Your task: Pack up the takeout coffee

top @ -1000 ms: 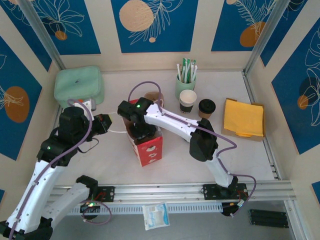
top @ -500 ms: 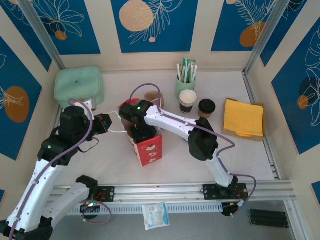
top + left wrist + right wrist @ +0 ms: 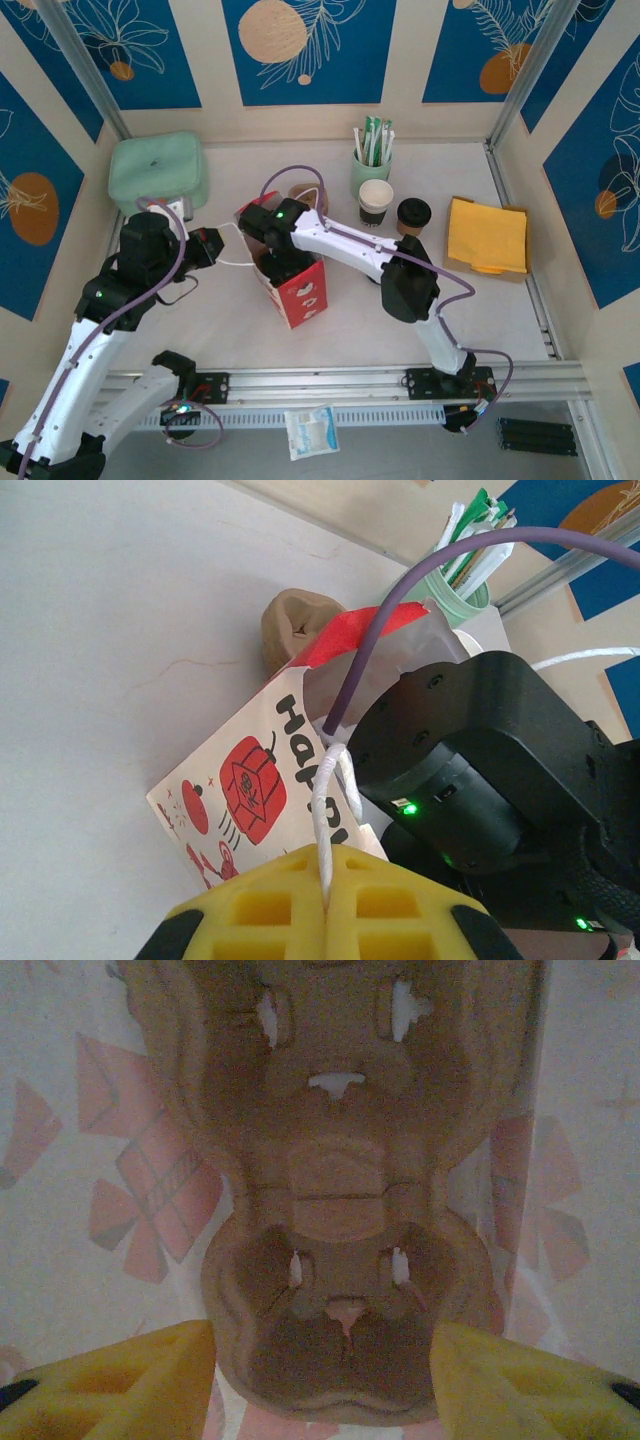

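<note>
The takeout coffee (image 3: 413, 215), a tan cup with a black lid, stands at the back right of the table, apart from both grippers. A red-and-white paper bag (image 3: 300, 290) (image 3: 240, 770) stands mid-table. My left gripper (image 3: 208, 245) (image 3: 328, 855) is shut on the bag's white rope handle (image 3: 322, 800) and holds it out to the left. My right arm's wrist (image 3: 278, 222) reaches down into the bag. Inside, my right gripper (image 3: 322, 1345) is open, its yellow fingers (image 3: 110, 1380) wide on either side of a brown pulp cup carrier (image 3: 340, 1190) on the bag's floor.
A black-sided paper cup (image 3: 376, 200) and a mint-green cup of sticks (image 3: 370, 165) stand left of the coffee. A brown pulp piece (image 3: 300, 192) (image 3: 295, 630) lies behind the bag. A mint-green box (image 3: 158, 170) is at the back left, yellow napkins (image 3: 487, 235) at the right.
My right gripper has opened wider inside the bag, and the bag has tilted a little. The left gripper keeps the handle.
</note>
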`<act>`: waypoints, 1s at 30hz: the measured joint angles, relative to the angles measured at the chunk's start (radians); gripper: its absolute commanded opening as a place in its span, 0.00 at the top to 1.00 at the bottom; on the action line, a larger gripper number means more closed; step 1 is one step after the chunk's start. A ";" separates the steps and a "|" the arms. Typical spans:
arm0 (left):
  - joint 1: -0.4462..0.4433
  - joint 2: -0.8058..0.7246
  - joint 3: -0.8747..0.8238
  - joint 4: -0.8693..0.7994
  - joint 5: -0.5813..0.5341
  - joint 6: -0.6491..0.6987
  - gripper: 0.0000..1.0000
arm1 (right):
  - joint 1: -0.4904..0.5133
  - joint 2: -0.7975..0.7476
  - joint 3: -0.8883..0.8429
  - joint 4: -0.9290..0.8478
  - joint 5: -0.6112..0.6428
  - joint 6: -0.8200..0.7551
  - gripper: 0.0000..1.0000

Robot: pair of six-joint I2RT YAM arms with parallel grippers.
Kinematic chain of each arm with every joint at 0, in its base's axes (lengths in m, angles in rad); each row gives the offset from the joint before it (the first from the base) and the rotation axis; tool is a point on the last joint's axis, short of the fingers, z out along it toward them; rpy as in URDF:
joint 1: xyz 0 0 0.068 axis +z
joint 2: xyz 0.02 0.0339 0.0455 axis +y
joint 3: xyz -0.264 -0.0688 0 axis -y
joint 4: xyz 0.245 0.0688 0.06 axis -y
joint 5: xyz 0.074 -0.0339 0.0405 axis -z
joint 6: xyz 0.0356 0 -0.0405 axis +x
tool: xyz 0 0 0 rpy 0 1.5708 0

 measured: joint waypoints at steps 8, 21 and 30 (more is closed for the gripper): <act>0.000 0.000 0.000 0.000 0.000 0.000 1.00 | 0.005 -0.010 0.054 -0.026 0.001 -0.004 0.38; 0.000 0.008 0.000 0.015 0.000 0.000 1.00 | 0.021 -0.033 0.183 -0.090 0.011 -0.020 0.38; 0.000 0.013 0.000 0.018 0.000 0.000 1.00 | 0.040 -0.035 0.311 -0.161 0.039 -0.040 0.38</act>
